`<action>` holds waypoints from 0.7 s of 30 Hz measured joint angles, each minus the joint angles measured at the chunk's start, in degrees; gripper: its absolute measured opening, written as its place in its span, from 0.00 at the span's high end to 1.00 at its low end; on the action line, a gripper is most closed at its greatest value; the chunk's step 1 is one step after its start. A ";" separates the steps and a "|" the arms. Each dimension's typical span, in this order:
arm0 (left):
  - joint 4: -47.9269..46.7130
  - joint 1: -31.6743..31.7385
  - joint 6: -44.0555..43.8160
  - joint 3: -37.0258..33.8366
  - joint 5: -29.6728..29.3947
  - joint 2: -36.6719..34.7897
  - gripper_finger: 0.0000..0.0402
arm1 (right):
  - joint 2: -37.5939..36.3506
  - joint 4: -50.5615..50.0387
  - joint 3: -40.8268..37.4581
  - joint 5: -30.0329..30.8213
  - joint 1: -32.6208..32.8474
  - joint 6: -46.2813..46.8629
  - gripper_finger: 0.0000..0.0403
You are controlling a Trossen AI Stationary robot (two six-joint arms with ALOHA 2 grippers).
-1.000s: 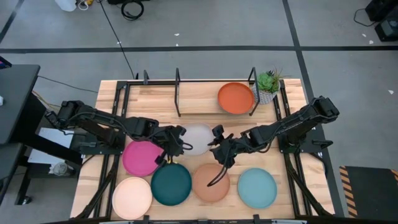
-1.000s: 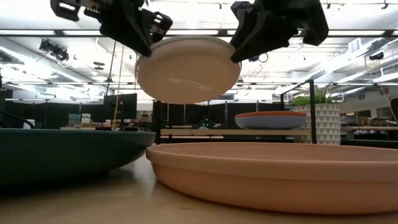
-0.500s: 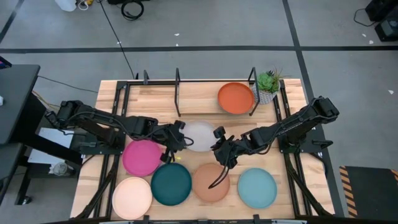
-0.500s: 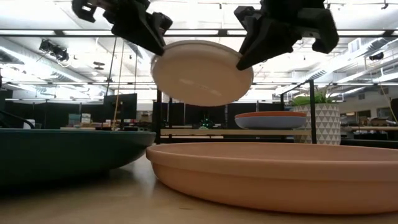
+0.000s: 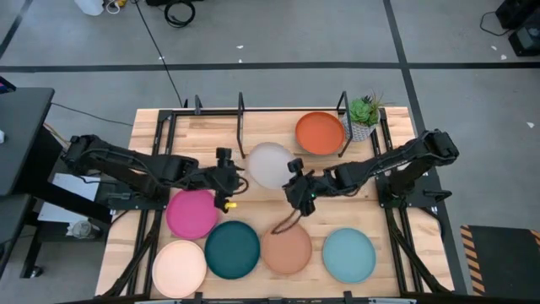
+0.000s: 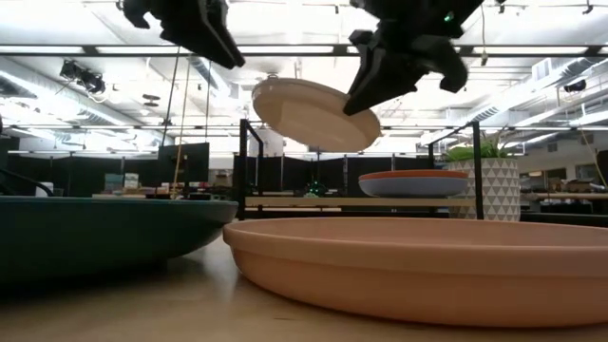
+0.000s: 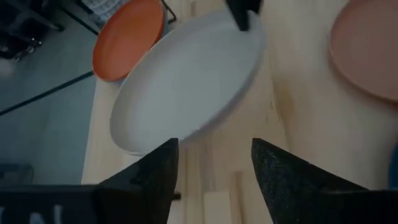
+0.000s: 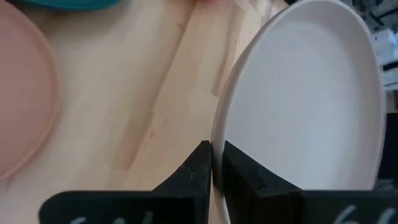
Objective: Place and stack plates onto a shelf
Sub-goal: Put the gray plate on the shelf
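Note:
The grey-white plate [image 5: 270,164] hangs tilted above the table's middle, in front of the shelf [image 5: 241,115], a black rod rack along the far edge. My right gripper [image 5: 296,185] is shut on the plate's near-right rim. In the low view the plate [image 6: 313,114] is well clear of the table. My left gripper [image 5: 229,179] is open just left of the plate and touches nothing; its wrist view shows the plate [image 7: 186,81] ahead of the open fingers. The orange plate [image 5: 321,133] lies flat in the shelf's right bay. A light aqua plate lies at the table's near right. My right gripper [image 8: 216,152] pinches the grey-white plate's rim [image 8: 219,130] between its two fingers [image 8: 199,165], one on the inner face and one on the underside. It comes from the table's right, slanting down. The plate is lifted clear and tilted.
Five plates lie flat on the near half of the table: magenta [image 5: 194,213], cream [image 5: 180,267], dark teal [image 5: 232,249], tan-brown [image 5: 287,248], light aqua [image 5: 348,255]. A small potted plant [image 5: 364,115] stands at the shelf's right end. The shelf's left bays hold nothing.
My left gripper held the grey-white plate a second ago. My left gripper has let go and moved up and toward the far edge. My right gripper has carried the plate toward the far edge, and the plate has tipped more steeply.

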 joint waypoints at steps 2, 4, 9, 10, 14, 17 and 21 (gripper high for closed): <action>-1.15 -1.20 -1.39 -0.47 -1.26 -0.02 0.49 | 0.00 0.48 0.00 -1.37 -1.72 0.00 0.91; 0.33 -2.55 -2.42 -2.64 -2.01 -0.05 0.51 | 0.00 1.05 0.00 -2.01 -3.08 0.00 0.91; 7.58 -6.36 -2.94 -10.39 -3.86 0.00 0.54 | 0.00 2.26 0.00 -2.37 -5.80 -0.45 0.91; 8.84 -6.97 -2.96 -11.51 -4.18 0.00 0.55 | 0.00 2.46 0.00 -2.40 -6.34 -1.08 0.91; 11.11 -8.87 -3.36 -13.63 -5.43 -1.27 0.57 | 0.00 3.14 0.23 -2.32 -8.83 -3.78 0.91; 13.50 -9.42 -4.21 -15.70 -5.50 -3.83 0.59 | -0.06 4.58 0.83 -4.21 -11.08 -4.57 0.91; 19.54 -10.25 -4.42 -20.80 -5.54 -8.01 0.61 | 0.51 7.21 0.89 -6.63 -14.07 -5.99 0.91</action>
